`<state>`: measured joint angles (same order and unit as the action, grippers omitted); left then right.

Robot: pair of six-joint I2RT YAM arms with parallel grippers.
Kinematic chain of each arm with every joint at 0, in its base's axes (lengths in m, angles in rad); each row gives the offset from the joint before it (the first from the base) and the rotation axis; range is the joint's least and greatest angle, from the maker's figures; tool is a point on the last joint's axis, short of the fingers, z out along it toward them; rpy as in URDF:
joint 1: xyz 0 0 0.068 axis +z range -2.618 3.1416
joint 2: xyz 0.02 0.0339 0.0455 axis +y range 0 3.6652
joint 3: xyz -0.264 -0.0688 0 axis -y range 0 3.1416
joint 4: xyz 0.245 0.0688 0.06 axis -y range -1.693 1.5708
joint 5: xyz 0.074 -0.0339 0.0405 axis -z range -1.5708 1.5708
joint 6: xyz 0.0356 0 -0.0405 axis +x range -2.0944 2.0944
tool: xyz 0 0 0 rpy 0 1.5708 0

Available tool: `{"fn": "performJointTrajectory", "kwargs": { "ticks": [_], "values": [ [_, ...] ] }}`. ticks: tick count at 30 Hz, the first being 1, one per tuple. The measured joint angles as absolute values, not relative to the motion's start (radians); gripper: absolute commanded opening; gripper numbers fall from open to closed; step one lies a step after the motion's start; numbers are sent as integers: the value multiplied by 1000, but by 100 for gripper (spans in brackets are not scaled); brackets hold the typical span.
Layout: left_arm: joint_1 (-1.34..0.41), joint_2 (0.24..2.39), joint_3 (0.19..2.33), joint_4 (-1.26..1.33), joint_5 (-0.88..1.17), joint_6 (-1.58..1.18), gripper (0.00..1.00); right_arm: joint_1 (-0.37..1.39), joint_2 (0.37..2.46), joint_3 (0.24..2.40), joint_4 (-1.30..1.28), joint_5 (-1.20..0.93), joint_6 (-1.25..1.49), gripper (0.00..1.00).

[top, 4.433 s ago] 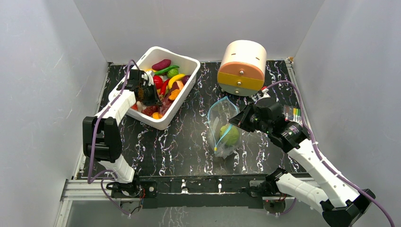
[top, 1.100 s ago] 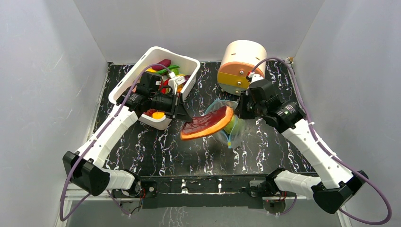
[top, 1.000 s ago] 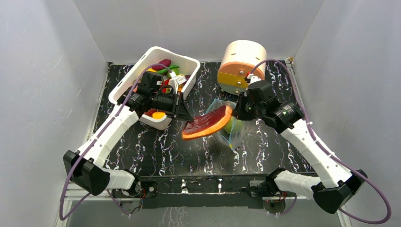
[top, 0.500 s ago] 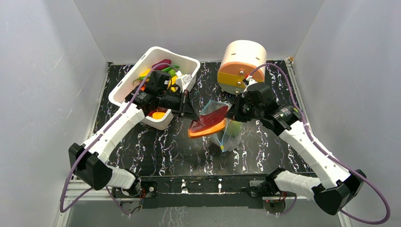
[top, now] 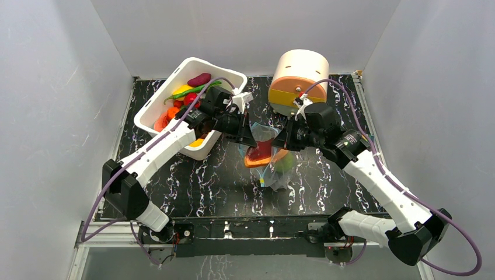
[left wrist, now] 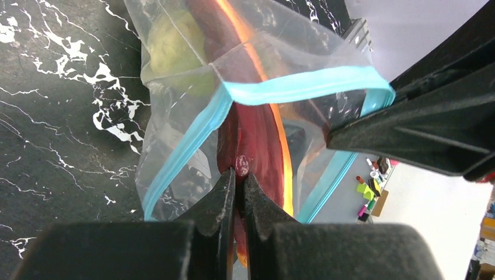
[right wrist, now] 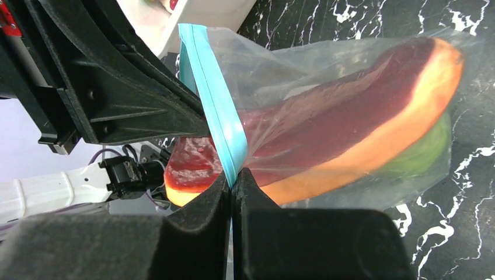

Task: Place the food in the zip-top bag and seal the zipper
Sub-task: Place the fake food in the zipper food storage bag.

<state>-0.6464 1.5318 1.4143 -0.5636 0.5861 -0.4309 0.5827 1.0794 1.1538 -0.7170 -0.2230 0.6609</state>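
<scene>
**At the mouth of the zip-top bag (top: 272,175) — a slice part-way in**

Above the middle of the tabletop (top: 222,181) I hold the bag's mouth up with my right fingers (right wrist: 232,175). They are pinched tight on the blue-teal zipper (right wrist: 211,99) at one side of the opening, so the pouch hangs from that strip. I cannot tell whether its bottom touches the marble.

My left fingers (left wrist: 237,178) are clamped on the thin near end of a red-and-orange slice (right wrist: 356,122). Most of its length is inside the clear film, and only the end I grip pokes out past the strip. A green piece (left wrist: 169,49) lies deeper in the bag, against the slice. The rest of the food (top: 184,96) sits in the white bin (top: 217,67) beside my left arm, apart from the bag.

The slice looks rigid, light and glossy; I judge it would slide readily out of so narrow a pinch. Holding it by the thin end does let the broad part lead into the bag.

The bag is soft and crinkly with no shape of its own; it gapes only where it is held. The strip looks like its firmest part and the best place to take hold, since bare film would likely slip or bunch. For sealing, I would expect to pinch the strip at one end and press along it — not squeeze the pouch itself.
</scene>
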Motion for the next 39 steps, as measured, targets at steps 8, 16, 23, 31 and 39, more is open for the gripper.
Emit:
{"fn": "performJointTrajectory", "kwargs": {
  "ticks": [8, 16, 23, 31, 39],
  "values": [
    [-691, 1584, 1432, -515, 525, -480, 0, 588, 1080, 1109, -673, -265, 687, 0],
    [-717, 1603, 1414, -470, 455, -533, 12, 595, 1079, 1097, -656, -267, 694, 0],
    [-717, 1586, 1399, -453, 438, -555, 65, 596, 1073, 1097, -658, -232, 696, 0],
    [-717, 1388, 1396, -557, 318, -506, 69, 598, 1050, 1110, -680, -185, 707, 0],
    [-717, 1267, 1390, -671, 177, -462, 69, 600, 1048, 1131, -686, -154, 717, 0]
  ]
}}
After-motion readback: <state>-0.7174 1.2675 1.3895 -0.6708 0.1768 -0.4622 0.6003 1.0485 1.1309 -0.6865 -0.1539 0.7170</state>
